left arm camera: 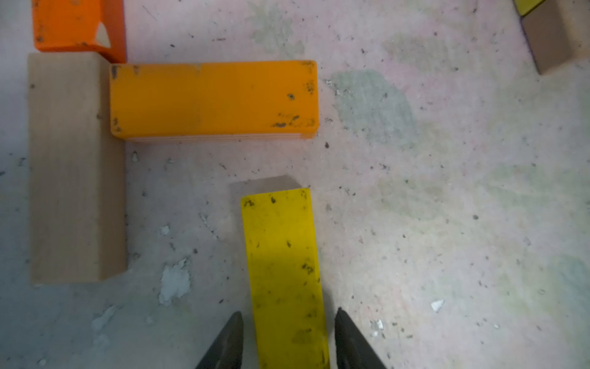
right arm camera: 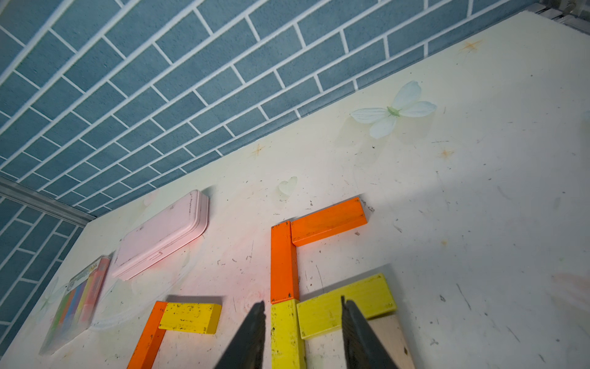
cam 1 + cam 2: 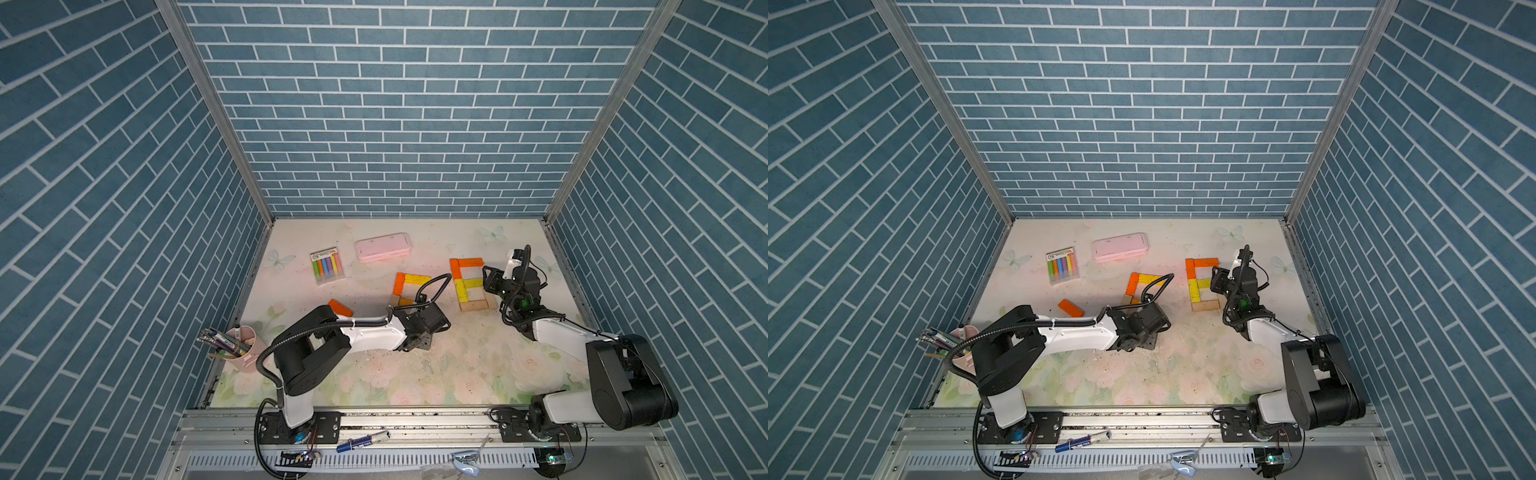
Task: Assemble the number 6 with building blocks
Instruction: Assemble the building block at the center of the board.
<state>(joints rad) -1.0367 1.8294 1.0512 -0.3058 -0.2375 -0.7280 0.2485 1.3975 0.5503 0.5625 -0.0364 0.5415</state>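
Left claw (image 1: 289, 312): I straddled a yellow bar (image 1: 284, 255); grip, couldn't tell.
Right claw (image 2: 302, 299): mine stood parted, 3 o'clock of the 6 (image 3: 462, 293).

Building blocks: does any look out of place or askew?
Yes. One orange block lies alone at a slant, apart from the half-built figure and touching no other block.

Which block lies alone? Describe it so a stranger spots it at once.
Start at the pink cup of pens by the table's left edge. Past it, beside the left arm, lies an orange block, askew. Unlike the other blocks, it touches none of them.
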